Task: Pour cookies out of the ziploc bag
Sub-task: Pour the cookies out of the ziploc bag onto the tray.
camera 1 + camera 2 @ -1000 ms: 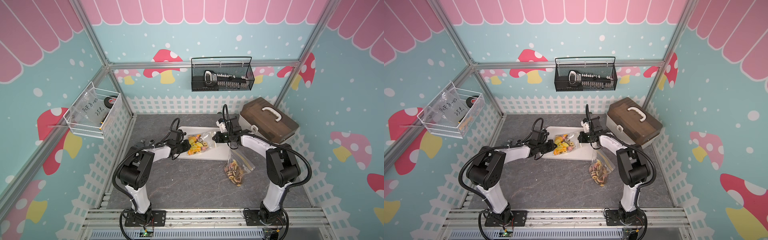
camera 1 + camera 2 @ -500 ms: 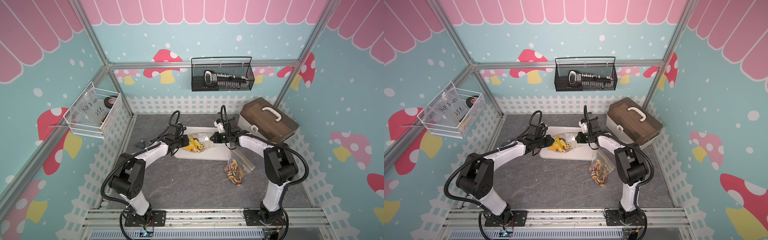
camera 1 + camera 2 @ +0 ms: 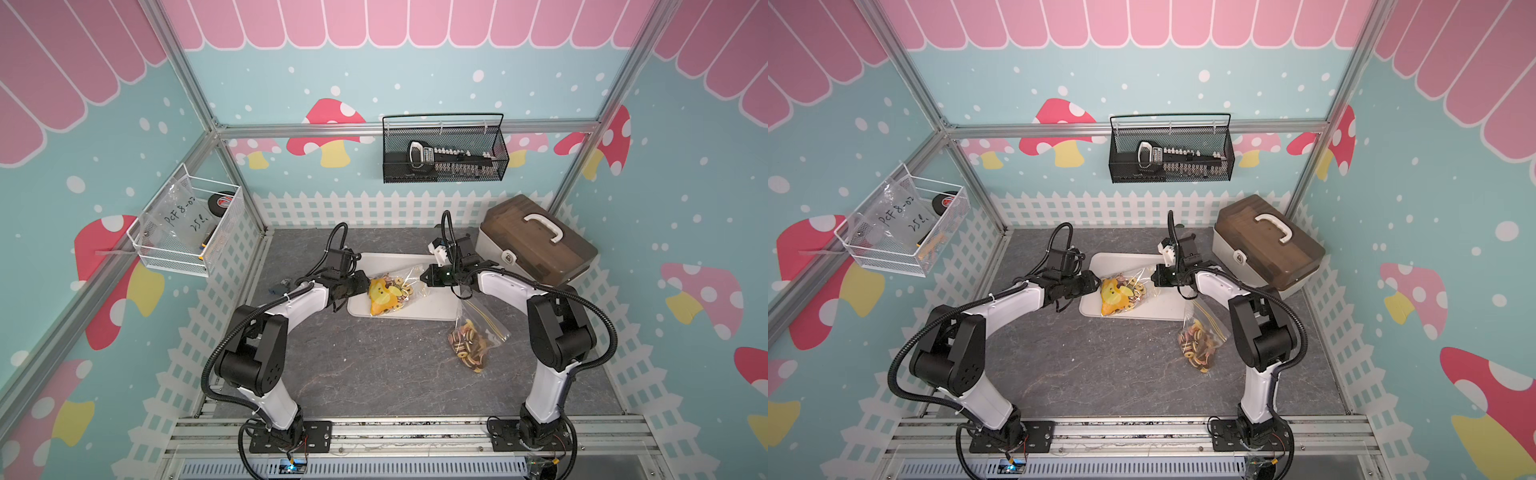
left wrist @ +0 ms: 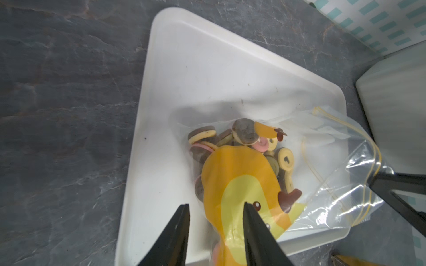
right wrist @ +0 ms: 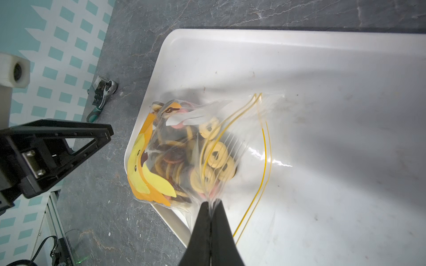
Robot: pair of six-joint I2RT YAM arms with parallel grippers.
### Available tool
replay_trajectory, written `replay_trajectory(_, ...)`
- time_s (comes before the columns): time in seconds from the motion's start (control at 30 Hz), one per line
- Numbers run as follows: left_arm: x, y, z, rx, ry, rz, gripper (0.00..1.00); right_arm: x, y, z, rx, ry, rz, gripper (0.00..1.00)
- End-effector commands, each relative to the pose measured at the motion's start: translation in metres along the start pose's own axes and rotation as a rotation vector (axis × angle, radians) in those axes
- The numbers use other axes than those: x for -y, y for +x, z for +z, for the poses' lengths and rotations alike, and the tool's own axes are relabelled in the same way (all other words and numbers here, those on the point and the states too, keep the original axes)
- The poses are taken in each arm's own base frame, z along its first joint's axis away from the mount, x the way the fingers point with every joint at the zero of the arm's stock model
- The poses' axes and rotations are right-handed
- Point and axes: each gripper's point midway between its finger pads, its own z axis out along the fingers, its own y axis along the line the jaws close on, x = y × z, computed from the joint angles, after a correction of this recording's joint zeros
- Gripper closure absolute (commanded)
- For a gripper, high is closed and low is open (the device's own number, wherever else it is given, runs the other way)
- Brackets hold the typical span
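Cookies sit inside the ziploc bag on the white tray, its long axis running between my arms. My right pincer is clamped on clear film by the zip mouth. My left pincer stands part-open at the duck-printed bottom, gripping nothing. Bare tray lies beyond the mouth; the near rim is close.

teal mushroom walls, white fence trim, grey, perhaps slate, floor.
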Motion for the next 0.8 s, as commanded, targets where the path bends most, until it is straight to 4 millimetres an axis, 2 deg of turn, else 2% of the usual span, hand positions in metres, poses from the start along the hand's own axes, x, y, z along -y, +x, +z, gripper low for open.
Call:
replay_trajectory(0.0,0.007,0.027,0.014,-0.079,0.054,-0.021,0.57,0.003,0.001,0.003,-0.011,0.008,0.003,1.00)
replay_trajectory(0.13,0.015,0.037,0.024,-0.095,0.097,-0.034,0.58,0.003,0.001,0.003,-0.012,0.006,0.002,1.00)
replay_trajectory(0.2,0.017,0.038,0.028,-0.103,0.101,-0.032,0.62,0.003,0.001,0.003,-0.012,0.005,0.002,1.00)
replay_trajectory(0.33,0.017,0.038,0.030,-0.102,0.092,-0.028,0.83,0.003,0.002,0.003,-0.013,0.005,0.002,1.00)
replay_trajectory(0.5,0.016,0.032,0.020,-0.071,0.069,-0.010,0.99,0.002,0.002,0.003,-0.013,0.003,0.000,1.00)
replay_trajectory(0.63,0.020,0.020,0.007,-0.029,0.060,0.019,1.00,0.001,0.002,0.003,-0.014,-0.002,-0.001,1.00)
replay_trajectory(0.77,0.031,-0.003,-0.012,0.030,0.043,0.069,1.00,-0.004,0.000,0.003,-0.010,-0.026,0.001,1.00)
